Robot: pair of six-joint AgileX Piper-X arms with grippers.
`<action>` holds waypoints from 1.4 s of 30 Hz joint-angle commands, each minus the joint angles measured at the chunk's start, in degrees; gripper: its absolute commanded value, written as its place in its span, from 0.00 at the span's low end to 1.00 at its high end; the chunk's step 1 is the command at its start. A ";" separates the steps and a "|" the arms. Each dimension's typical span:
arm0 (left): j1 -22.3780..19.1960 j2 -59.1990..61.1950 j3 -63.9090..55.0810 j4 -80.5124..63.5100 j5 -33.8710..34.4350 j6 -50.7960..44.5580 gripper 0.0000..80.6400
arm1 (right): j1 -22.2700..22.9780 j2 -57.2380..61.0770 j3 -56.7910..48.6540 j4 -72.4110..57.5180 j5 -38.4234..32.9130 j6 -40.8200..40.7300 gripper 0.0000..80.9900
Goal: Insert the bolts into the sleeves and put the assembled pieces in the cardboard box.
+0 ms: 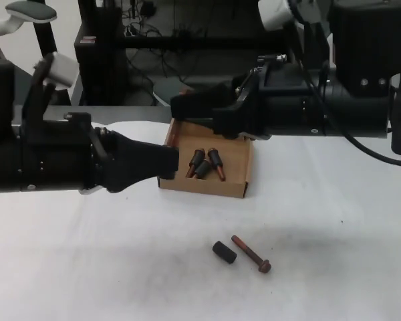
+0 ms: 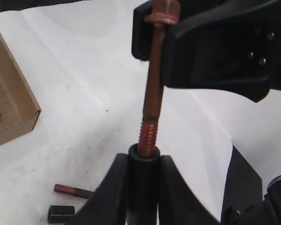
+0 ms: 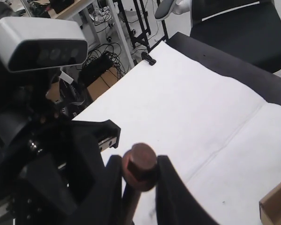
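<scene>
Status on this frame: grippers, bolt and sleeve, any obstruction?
Left gripper shut on sleeve. Right gripper shut on bolt, threaded tip inside sleeve mouth. Nothing obstructing.

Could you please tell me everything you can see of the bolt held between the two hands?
The bolt is a long copper-coloured piece, metal by its look, with a flanged head, a smooth shank and a threaded end. The right hand is shut on its head end. Its threaded tip sits in the mouth of the black sleeve, in line with it, and the left hand grips that sleeve. Most of the shank is outside it.
</scene>
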 commanded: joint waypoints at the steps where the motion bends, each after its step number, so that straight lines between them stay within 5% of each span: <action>1: 1.03 -0.33 -0.51 -1.93 -0.12 -0.08 0.02 | 1.78 -1.09 -0.08 1.89 -3.67 -0.18 0.01; 28: -1.96 -0.33 -0.51 -3.17 1.18 -1.14 0.02 | 1.89 -1.09 -0.08 1.89 -3.34 -0.18 0.00; 30: -1.96 -0.33 -0.51 -3.17 1.18 -1.14 0.02 | 1.89 -1.09 -0.08 1.89 -3.73 -0.18 0.11; 32: -1.96 -0.33 -0.51 -3.15 1.02 -1.04 0.02 | 1.89 -1.09 -0.08 1.89 -3.72 0.73 0.37; 34: -1.96 -0.33 -0.51 -3.28 0.97 -1.04 0.02 | 1.89 -1.09 -0.08 1.89 -3.72 3.02 0.79; 35: -1.96 -0.33 -0.51 -3.28 0.97 -1.04 0.02 | 1.89 -1.09 -0.08 1.89 -3.27 4.06 0.86; 42: -1.96 -0.33 -0.51 -3.28 0.97 -1.04 0.02 | 1.77 -1.09 -0.08 1.97 -2.33 5.93 0.86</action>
